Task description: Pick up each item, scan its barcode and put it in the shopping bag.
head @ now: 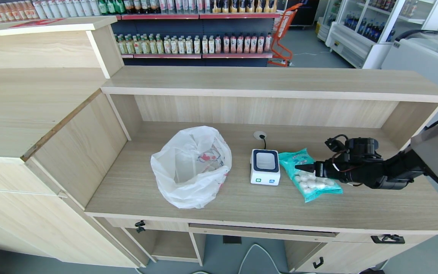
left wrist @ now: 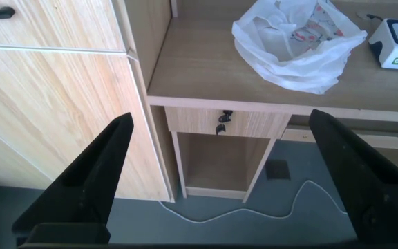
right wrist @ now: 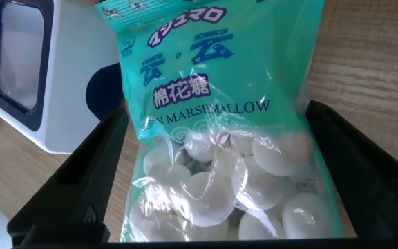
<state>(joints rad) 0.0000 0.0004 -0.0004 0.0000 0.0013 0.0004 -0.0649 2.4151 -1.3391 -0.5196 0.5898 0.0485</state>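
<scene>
The counter [head: 242,205] is smooth wood, so the pack could skid toward nine o'clock if the fingers press down before they pinch. The shopping bag [head: 190,167], at nine o'clock of the scanner, has slumped and its mouth is partly folded in. A drop from the side would likely catch the rim and land outside.

The marshmallow pack [head: 318,186] lies flat at three o'clock of the scanner [head: 265,166], just beside it, so a clumsy lift might knock the scanner askew. The pack's film looks slick and puffy over loose contents, so a pinch on the bulge could slide off or squash them. I cannot tell which face must meet the scanner, so the first pass may not read.

The right gripper [head: 305,167] sits over the pack from three o'clock, released, its fingers [right wrist: 81,180] spread to either side of it. The left gripper [left wrist: 220,119] hangs off the counter's front edge, roughly seven o'clock of the bag, spread wide and holding nothing.

The pack is teal, glossy and wrinkled, with a clear lower part showing round white pieces.
</scene>
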